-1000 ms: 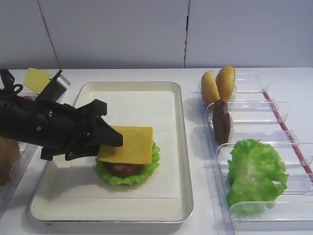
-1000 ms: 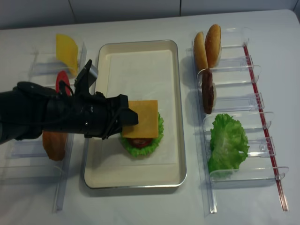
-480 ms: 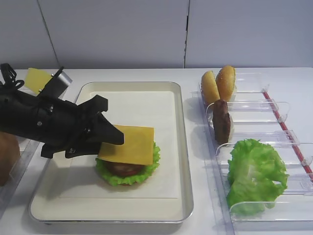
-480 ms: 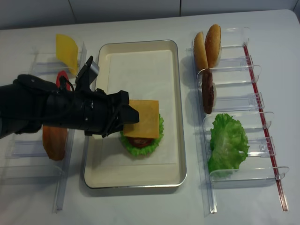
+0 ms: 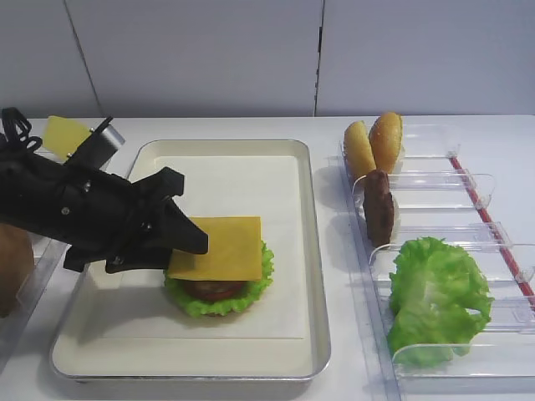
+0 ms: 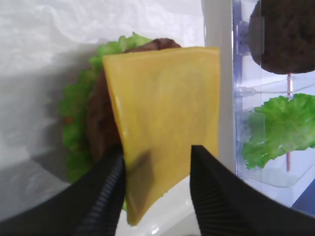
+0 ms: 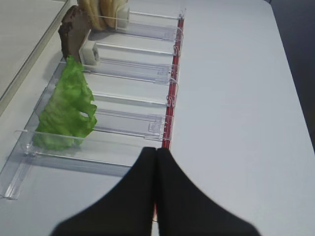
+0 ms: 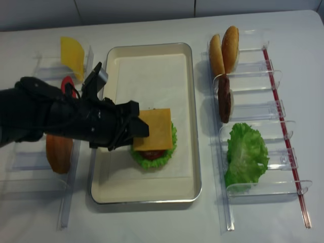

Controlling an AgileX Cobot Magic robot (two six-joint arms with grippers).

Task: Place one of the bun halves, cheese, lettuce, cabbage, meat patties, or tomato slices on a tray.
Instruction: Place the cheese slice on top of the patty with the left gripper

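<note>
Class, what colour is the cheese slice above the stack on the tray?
Orange-yellow, plain and unpatterned; the cheese shows best in the left wrist view.

Bright, even overhead light, soft shadow under the left claw, and the right claw looms blurred up close.

A plain white tabletop fills the scene, matte and evenly lit, with only soft, faint shadows on it. Behind it stands a pale grey-white wall made of flat panels, split by a dark vertical seam near the middle and a thinner slanted seam toward the left. In the right wrist view the tabletop ends at a straight edge, and a dark strip of floor shows beyond it.
</note>
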